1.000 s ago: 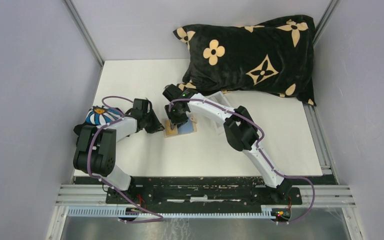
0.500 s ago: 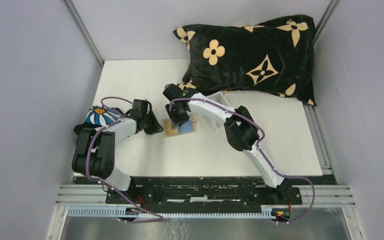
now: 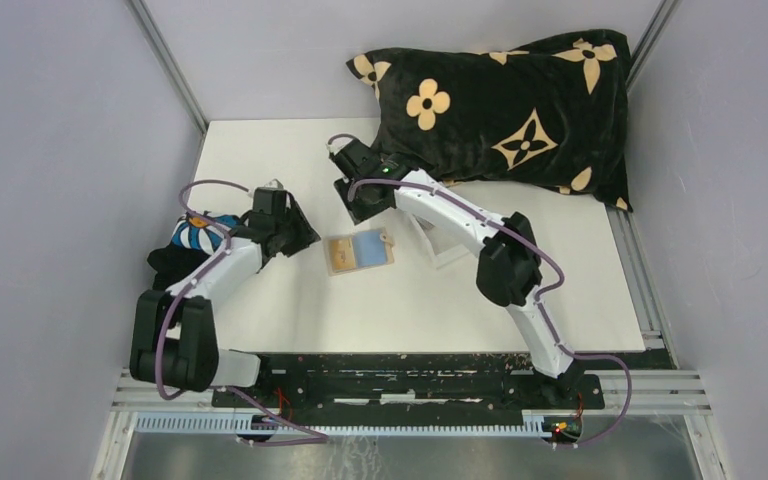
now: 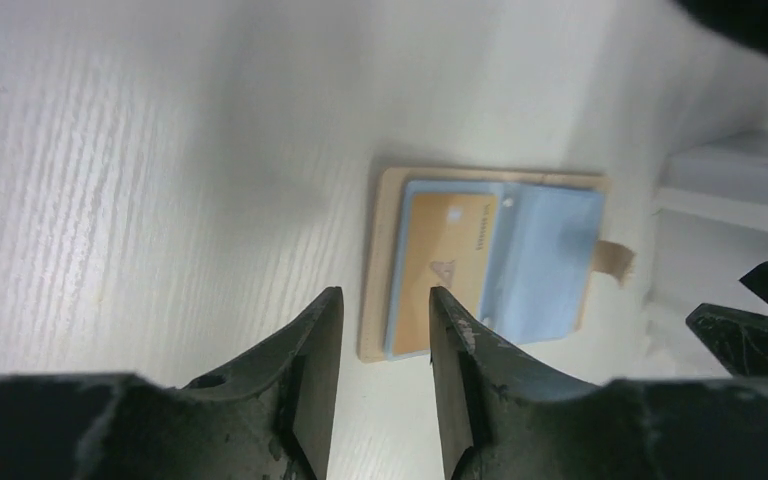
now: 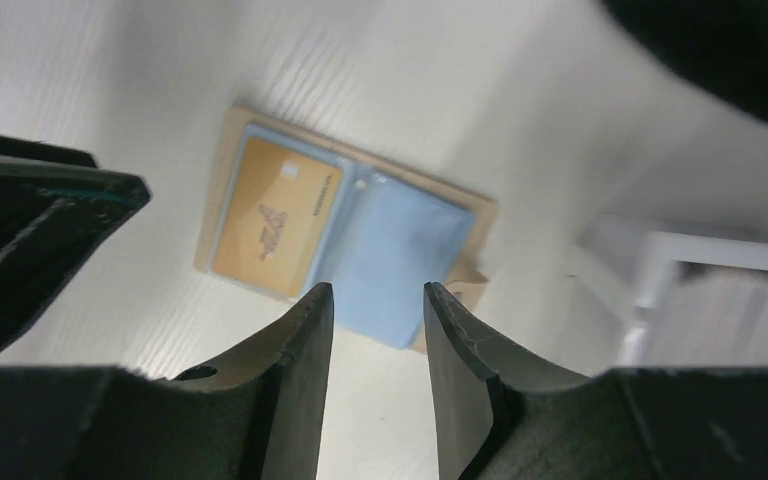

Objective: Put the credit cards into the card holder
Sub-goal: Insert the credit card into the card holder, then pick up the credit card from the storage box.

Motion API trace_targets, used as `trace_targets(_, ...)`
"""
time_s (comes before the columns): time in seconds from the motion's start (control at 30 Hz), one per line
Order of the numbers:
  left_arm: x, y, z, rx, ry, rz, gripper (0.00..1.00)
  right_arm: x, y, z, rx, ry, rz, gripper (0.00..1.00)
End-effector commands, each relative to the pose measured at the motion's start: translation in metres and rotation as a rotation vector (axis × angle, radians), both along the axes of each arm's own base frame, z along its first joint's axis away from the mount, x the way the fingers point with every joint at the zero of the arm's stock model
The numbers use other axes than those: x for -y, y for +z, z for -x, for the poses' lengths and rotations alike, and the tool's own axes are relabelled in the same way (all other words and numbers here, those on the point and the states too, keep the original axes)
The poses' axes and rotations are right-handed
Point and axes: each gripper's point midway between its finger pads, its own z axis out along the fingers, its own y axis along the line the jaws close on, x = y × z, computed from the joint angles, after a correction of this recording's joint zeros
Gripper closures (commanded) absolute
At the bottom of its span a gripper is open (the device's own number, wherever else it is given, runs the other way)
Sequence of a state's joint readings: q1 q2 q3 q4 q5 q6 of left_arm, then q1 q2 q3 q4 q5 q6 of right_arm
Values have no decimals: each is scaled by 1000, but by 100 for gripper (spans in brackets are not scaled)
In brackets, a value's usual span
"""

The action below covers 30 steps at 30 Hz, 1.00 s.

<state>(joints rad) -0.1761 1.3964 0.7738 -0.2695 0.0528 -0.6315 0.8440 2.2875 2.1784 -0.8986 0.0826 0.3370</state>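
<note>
1. Left gripper (image 4: pixel 380 300), black two-fingered: spread, empty, at bottom centre of its wrist view.
2. Right gripper (image 5: pixel 372 295): likewise spread, pinching nothing.
3. Flat tan leather-like card holder (image 3: pixel 360 252): lying open at overhead frame centre, yellowish plastic card (image 4: pixel 440 255) tucked in left pocket.
4. Probably next: check for cards left out, else pin one flap and fold gently.

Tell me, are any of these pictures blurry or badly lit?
Top external view: sharp, evenly lit, shadows faint. Left wrist view: the card holder looks soft, the left tool a dark silhouette. Right wrist view: slight blur, the white box washed out.
</note>
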Motion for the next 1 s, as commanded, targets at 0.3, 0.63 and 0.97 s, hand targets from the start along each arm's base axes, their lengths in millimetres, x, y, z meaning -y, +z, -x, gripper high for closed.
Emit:
trace_targets(0.3, 24, 137, -28, 443, -79, 160, 1, 105, 128, -87, 511, -298, 48, 65)
trace_targets(0.63, 50, 135, -32, 422, -163, 280, 0, 150, 83, -87, 381, -275, 69, 34)
trace_targets(0.97, 67, 125, -29, 395, -175, 300, 6, 178, 46, -87, 168, -242, 83, 42)
